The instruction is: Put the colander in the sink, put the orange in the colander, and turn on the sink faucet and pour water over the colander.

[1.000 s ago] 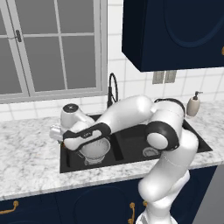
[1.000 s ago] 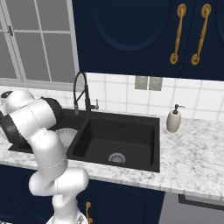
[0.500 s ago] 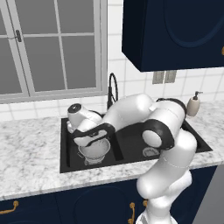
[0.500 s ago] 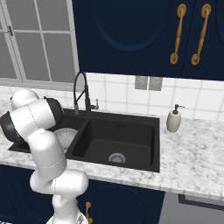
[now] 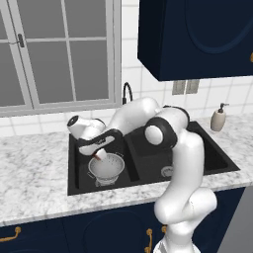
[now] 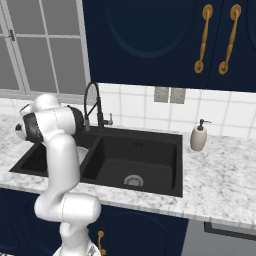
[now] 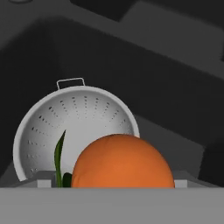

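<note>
My gripper hangs over the left basin of the black sink, shut on the orange. The silvery perforated colander stands on the basin floor right below it. In the hand view the orange with its green leaf sits close at the bottom, and the colander lies open and empty behind it, one wire handle at its far rim. The fruit sits between my fingertips there. The black gooseneck faucet rises behind the divider, also seen as the faucet in the right base view.
A beige soap dispenser stands on the marble counter right of the sink. The window is behind the left counter, and dark blue cabinets hang above the right side. My arm stretches across the divider and the right basin.
The arm has swung right from above the sink's left rim to over the colander, carrying the orange and rising slightly. The colander has not moved.
</note>
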You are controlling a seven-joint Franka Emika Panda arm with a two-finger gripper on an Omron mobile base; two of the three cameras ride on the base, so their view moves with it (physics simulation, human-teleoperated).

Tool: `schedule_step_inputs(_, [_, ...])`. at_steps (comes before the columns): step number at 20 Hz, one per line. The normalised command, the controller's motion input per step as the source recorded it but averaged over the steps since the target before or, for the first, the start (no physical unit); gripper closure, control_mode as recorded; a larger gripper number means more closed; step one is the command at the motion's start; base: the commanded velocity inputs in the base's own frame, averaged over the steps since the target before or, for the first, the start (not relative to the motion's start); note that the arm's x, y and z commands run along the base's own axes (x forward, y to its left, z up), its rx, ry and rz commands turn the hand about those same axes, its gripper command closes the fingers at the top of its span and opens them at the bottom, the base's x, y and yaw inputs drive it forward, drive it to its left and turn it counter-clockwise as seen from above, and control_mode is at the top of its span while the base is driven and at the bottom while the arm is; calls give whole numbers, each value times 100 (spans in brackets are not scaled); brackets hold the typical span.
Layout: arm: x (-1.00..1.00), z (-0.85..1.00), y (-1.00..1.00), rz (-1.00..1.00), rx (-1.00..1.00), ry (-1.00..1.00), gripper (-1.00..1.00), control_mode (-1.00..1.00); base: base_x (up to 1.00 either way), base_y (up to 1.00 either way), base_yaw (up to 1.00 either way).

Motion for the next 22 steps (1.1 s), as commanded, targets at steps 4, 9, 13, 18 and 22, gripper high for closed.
schedule_step_inputs(4, [21,-30,-26,-19,0,1,100,-100,0,0,0])
schedule_step_inputs(9, [12,-44,-27,-3,0,1,100,-100,0,0,0])
schedule_step_inputs(13, [1,-42,-27,0,10,-6,100,-100,0,0,0])
schedule_step_inputs(18, [13,-31,-12,6,22,-2,100,-100,0,0,0])
schedule_step_inputs(22, [7,-25,-4,7,15,0,100,-100,0,0,0])
